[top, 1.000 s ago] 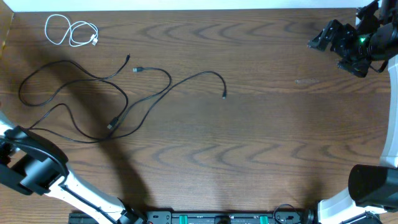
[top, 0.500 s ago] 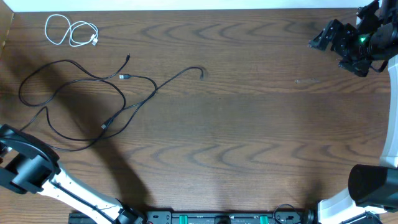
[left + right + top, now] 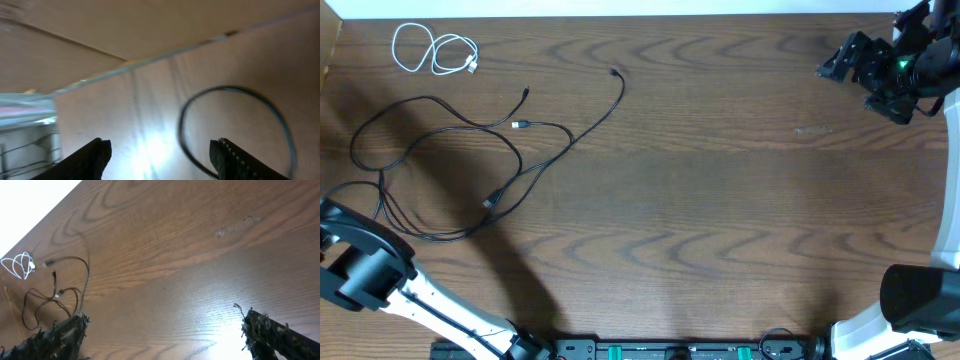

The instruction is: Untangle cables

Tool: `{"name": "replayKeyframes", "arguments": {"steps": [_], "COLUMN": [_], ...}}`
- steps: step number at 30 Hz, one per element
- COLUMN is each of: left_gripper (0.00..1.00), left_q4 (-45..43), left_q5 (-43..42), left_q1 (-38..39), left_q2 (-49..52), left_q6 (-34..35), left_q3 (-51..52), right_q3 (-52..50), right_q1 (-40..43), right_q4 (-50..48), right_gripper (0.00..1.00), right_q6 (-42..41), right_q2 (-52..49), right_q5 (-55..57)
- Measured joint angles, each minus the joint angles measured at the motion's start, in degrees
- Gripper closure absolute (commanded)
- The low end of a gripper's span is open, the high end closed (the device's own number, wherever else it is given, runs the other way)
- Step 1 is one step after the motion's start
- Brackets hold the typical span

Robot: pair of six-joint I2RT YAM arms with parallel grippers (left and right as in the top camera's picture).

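A short white cable point(image 3: 433, 52) lies coiled at the far left corner. Several black cables point(image 3: 470, 150) overlap in loose loops on the left of the wooden table, and one free plug point(image 3: 613, 72) reaches toward the middle. In the left wrist view my left gripper point(image 3: 160, 152) is open low over the table, with nothing pinched. A black cable loop point(image 3: 235, 125) lies on the wood and runs close by its right finger point(image 3: 227, 157). My right gripper point(image 3: 837, 64) hangs open at the far right corner, well away from the cables. Its wrist view shows the black tangle point(image 3: 60, 292) and the white cable point(image 3: 17, 265) in the distance.
The left arm point(image 3: 365, 262) lies across the near left corner, partly over the table edge. The table's left edge point(image 3: 125, 62) shows just beyond the cable loop. The arm bases point(image 3: 670, 350) line the near edge.
The black cable was dragged left and its free plug swung from mid-table up toward the far side. A new loop lies at the left edge. My left gripper opened and let the cable go.
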State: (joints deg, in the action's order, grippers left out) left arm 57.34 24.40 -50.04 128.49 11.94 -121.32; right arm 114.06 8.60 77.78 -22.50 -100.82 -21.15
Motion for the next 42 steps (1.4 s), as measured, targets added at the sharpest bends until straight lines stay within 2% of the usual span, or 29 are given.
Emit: {"name": "replayKeyframes", "arguments": {"steps": [2, 3, 5, 7, 10, 12, 14, 15, 16, 20, 24, 27, 29, 42], "left_gripper": [0.35, 0.43, 0.65, 0.68, 0.66, 0.62, 0.52, 0.38, 0.3, 0.29, 0.28, 0.22, 0.22, 0.21], "left_q4": [0.0, 0.1, 1.1, 3.3, 7.9, 9.7, 11.1, 12.1, 12.9, 14.9, 14.2, 13.3, 11.8, 6.2], "left_q5": [-4.4, -8.0, -14.8, -23.6, -36.7, -42.7, -47.1, -48.6, -49.7, -49.9, -45.8, -42.6, -41.2, -39.0], "left_q1": [0.0, 0.1, 0.3, 0.9, 2.6, 4.6, 7.5, 9.2, 11.0, 18.9, 25.6, 29.6, 32.0, 42.0], "left_q2": [-0.1, -0.3, -1.2, -2.9, -5.8, -6.9, -7.4, -7.4, -7.4, -7.4, -7.4, -7.4, -7.4, -7.4], "left_q6": [0.0, 0.0, -0.3, -0.1, 0.0, -0.4, -2.2, -3.7, -5.4, -10.6, -15.1, -19.2, -21.5, -30.1], "left_q3": [0.0, 0.0, 0.0, 0.0, 0.0, 0.0, 0.6, 1.1, 1.9, 5.9, 8.8, 11.0, 12.7, 21.6], "right_q3": [0.0, 0.0, 0.0, 0.0, 0.0, 0.0, 0.0, 0.0, 0.0, 0.0, 0.0, 0.0, 0.0, 0.0], "right_q1": [0.0, 0.0, 0.0, 0.0, 0.0, 0.0, 0.0, 0.0, 0.0, 0.0, 0.0, 0.0, 0.0, 0.0], "right_q4": [0.2, 0.4, 0.4, 0.4, 0.3, -0.2, -0.8, -0.9, -0.9, -0.9, -0.9, -0.9, -0.9, -1.6], "right_gripper": [0.01, 0.01, 0.01, 0.01, 0.01, 0.01, 0.01, 0.01, 0.01, 0.01, 0.01, 0.01, 0.01, 0.01], "right_q6": [0.0, 0.0, 0.0, 0.0, 0.0, 0.0, 0.0, 0.0, 0.0, 0.4, 0.7, 0.7, 0.7, 0.9], "right_q2": [0.0, 0.0, 0.0, 0.0, 0.0, 0.0, 0.0, 0.0, 0.0, 0.0, 0.0, 0.0, 0.0, 0.0], "right_q5": [0.0, 0.0, 0.0, 0.0, 0.1, 0.0, 0.1, 0.1, 0.1, 0.1, 0.1, 0.1, 0.1, 0.2]}}
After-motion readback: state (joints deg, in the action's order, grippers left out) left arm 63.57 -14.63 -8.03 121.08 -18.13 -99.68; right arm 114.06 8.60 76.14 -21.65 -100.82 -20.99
